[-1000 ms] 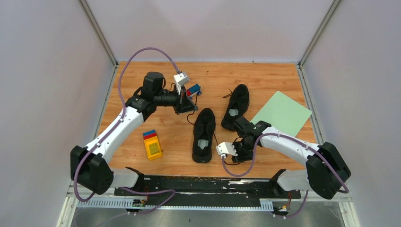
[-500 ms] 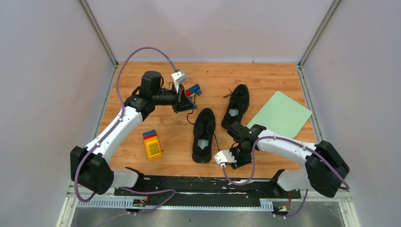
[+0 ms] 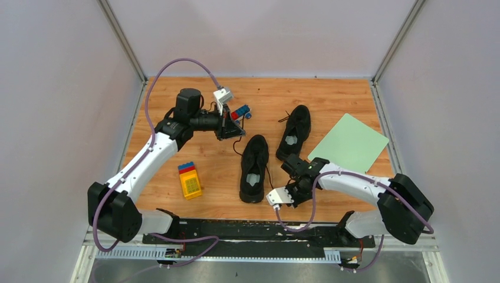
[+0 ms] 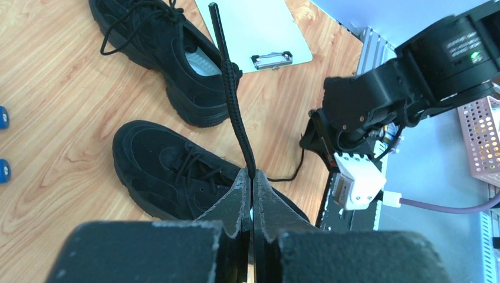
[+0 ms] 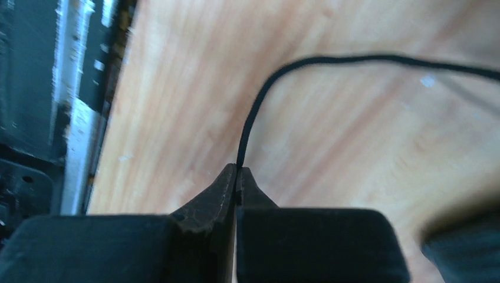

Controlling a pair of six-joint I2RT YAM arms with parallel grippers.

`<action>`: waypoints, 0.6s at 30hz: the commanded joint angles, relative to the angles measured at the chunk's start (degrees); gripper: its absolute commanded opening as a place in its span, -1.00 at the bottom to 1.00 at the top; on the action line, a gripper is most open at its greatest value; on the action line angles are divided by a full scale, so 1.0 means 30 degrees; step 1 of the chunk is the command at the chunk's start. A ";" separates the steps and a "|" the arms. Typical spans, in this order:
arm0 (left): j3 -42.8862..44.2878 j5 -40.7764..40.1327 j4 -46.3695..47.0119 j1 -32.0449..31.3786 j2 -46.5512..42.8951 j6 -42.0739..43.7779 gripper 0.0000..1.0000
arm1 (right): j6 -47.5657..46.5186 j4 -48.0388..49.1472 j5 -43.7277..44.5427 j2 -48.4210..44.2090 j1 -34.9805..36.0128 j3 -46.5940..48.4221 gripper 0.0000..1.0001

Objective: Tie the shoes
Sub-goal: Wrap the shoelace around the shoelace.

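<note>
Two black shoes lie on the wooden table, the nearer one [image 3: 253, 168] in the middle and the other [image 3: 295, 132] behind it to the right. My left gripper [image 4: 252, 175] is shut on a black lace [image 4: 233, 88] that stands out stiffly past its tips; in the top view it [image 3: 240, 132] hovers by the nearer shoe's toe. Low beside that shoe's heel, my right gripper [image 3: 292, 199] is shut on a thin lace [image 5: 253, 112] that curves off to the right over the wood. Both shoes [image 4: 171, 171] [image 4: 171, 59] show in the left wrist view.
A pale green clipboard [image 3: 352, 141] lies right of the far shoe. A yellow toy brick [image 3: 190, 180] sits left of the nearer shoe, and a blue and red toy [image 3: 240, 112] is behind the left gripper. The black base rail [image 3: 259, 230] runs along the near edge.
My right gripper has moved slightly down and has closed on the thin lace. The left arm has barely moved and still holds its lace.
</note>
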 commanded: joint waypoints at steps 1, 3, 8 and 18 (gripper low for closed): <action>0.0141 0.0342 -0.0385 0.0092 0.0332 0.0482 -1.00 | -0.0374 -0.1069 0.1478 -0.1430 -0.1195 0.3286 -1.00; 0.0448 0.0618 -0.1046 0.0109 0.0784 0.0835 -1.00 | -0.0673 -0.2082 0.1127 -0.2435 -0.1741 0.5445 -1.00; 0.1622 0.1466 -0.3246 -0.0088 0.2194 0.1867 -1.00 | 0.1387 -0.2791 0.1202 -0.2695 -0.1904 1.0768 -1.00; 0.3450 0.0975 -0.5426 -0.1205 0.2961 0.3412 -1.00 | 0.5582 -0.1605 -0.0384 -0.0083 -0.2198 1.7531 -1.00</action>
